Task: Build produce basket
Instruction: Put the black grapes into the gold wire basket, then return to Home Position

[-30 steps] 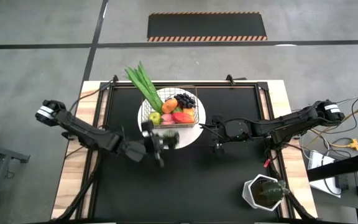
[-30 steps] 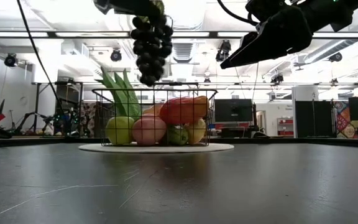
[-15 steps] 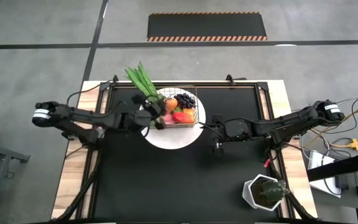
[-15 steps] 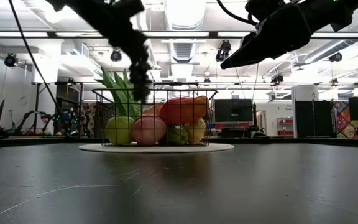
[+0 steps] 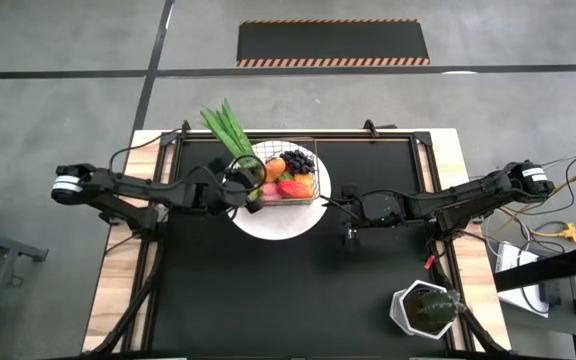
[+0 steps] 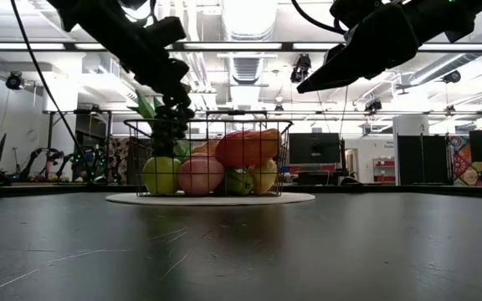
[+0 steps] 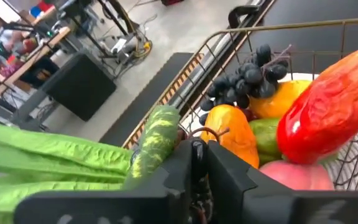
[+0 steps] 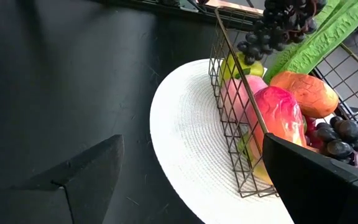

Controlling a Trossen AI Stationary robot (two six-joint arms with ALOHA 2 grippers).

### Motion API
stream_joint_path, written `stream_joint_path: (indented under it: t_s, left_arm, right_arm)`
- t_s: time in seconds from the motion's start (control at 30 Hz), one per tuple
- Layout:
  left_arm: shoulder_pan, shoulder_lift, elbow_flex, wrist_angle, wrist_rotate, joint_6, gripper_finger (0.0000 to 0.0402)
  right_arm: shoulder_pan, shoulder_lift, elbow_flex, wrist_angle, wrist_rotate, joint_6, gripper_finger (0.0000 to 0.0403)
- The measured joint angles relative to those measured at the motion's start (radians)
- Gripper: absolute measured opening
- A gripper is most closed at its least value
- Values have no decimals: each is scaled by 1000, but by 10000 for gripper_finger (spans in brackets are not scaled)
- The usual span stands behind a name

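since a second ago the left arm has swung from the open table in front of the plate up to the basket's left end, carrying a dark grape bunch with it; the right arm has not shifted.

the black table (image 5: 298, 280) takes up most of the high view. on its far middle lies a round white plate (image 5: 280, 222), and on the plate stands the wire basket (image 5: 313, 186), nearly full. green leafy stalks (image 5: 226, 130) stick out over its far left corner. inside lie a long red-orange fruit (image 5: 293, 187), an orange fruit (image 5: 274, 169), a bunch of dark grapes (image 5: 298, 160), a pink peach (image 6: 201, 175) and a yellow-green apple (image 6: 161, 175). a white plant pot (image 5: 420, 310) sits well apart at the near right corner.

the left gripper (image 5: 245, 186) is over the basket's left end, its jaws closed on the stem of a dark grape bunch (image 6: 172, 127), which hangs down into the basket's left side beside the stalks.

the right gripper (image 5: 345, 215) hovers just right of the plate, jaws spread wide and holding nothing.
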Motion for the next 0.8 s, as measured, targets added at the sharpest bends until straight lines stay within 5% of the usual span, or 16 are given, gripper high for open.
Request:
stream_joint_path:
  t_s: [0.23, 0.47, 0.8]
  left_arm:
    - [-2, 0, 2, -38, 21, -37, 94]
    - [-4, -18, 18, -79, 220, -31, 161]
    - [-104, -232, -2, -207, 396, 49, 182]
  right_arm:
    - [0, 0, 0, 0, 0, -1, 365]
    - [0, 0, -2, 93, 0, -117, 365]
    - [-109, -20, -3, 166, -1, -226, 365]
